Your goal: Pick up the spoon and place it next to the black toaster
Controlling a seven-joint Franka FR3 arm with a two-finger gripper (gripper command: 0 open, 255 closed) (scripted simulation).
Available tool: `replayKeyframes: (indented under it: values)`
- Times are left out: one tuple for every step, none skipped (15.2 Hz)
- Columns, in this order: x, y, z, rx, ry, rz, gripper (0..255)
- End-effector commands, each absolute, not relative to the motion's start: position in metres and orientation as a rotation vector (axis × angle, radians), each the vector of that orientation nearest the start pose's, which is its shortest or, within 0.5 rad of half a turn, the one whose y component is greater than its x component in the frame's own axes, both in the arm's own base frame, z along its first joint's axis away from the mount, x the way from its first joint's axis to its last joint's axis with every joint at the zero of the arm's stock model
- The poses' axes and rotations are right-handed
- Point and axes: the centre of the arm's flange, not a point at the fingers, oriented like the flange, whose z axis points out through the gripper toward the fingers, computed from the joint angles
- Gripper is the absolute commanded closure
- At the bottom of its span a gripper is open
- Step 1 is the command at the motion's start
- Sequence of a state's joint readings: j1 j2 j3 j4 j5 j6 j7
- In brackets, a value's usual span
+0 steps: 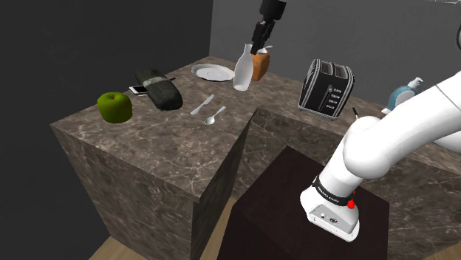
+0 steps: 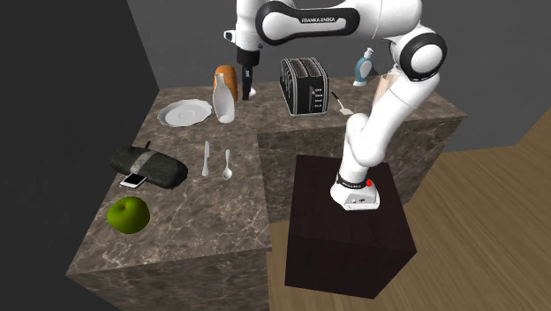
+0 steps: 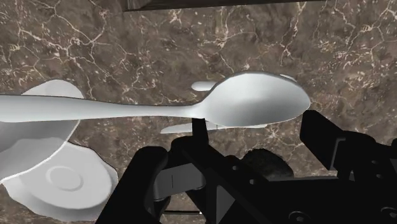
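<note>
My claw (image 1: 258, 46) hangs high over the back of the marble counter (image 1: 148, 144), just beside the top of the white bottle (image 1: 242, 68). Whether it is open or closed, I cannot tell. A spoon (image 1: 214, 116) lies flat on the counter beside a knife (image 1: 202, 105), well apart from my claw.

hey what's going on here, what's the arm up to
The Franka arm's gripper is raised, with a white spoon close to it, above the back of the marble counter, near a white bottle and a plate; whether the gripper is open or closed, I cannot tell. The black toaster stands further along, and the spoon is not yet beside it. A second spoon and a knife lie on the counter.
</note>
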State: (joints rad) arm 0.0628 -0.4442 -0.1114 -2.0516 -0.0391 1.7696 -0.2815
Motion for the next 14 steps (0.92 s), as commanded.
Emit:
replayKeyframes:
  values:
    - [0.429, -0.062, 0.63, -3.125, -0.387, -0.251, 255]
    - [0.428, -0.076, 0.63, -3.125, -0.387, -0.251, 255]
    - [0.426, -0.089, 0.63, -3.125, -0.387, -0.251, 255]
    - [0.425, -0.102, 0.63, -3.125, -0.387, -0.251, 255]
    - [0.424, -0.115, 0.63, -3.125, -0.387, -0.251, 255]
    - [0.423, -0.128, 0.63, -3.125, -0.387, -0.251, 255]
    - [0.422, -0.141, 0.63, -3.125, -0.387, -0.251, 255]
    - [0.421, -0.154, 0.63, -3.125, -0.387, -0.251, 255]
    - [0.42, -0.168, 0.63, -3.125, -0.387, -0.251, 255]
    - [0.419, -0.181, 0.63, -3.125, -0.387, -0.251, 255]
    - [0.417, -0.194, 0.631, -3.125, -0.387, -0.251, 255]
    - [0.416, -0.207, 0.631, -3.125, -0.387, -0.251, 255]
    - [0.415, -0.22, 0.631, -3.125, -0.387, -0.251, 255]
    - [0.414, -0.233, 0.631, -3.125, -0.387, -0.251, 255]
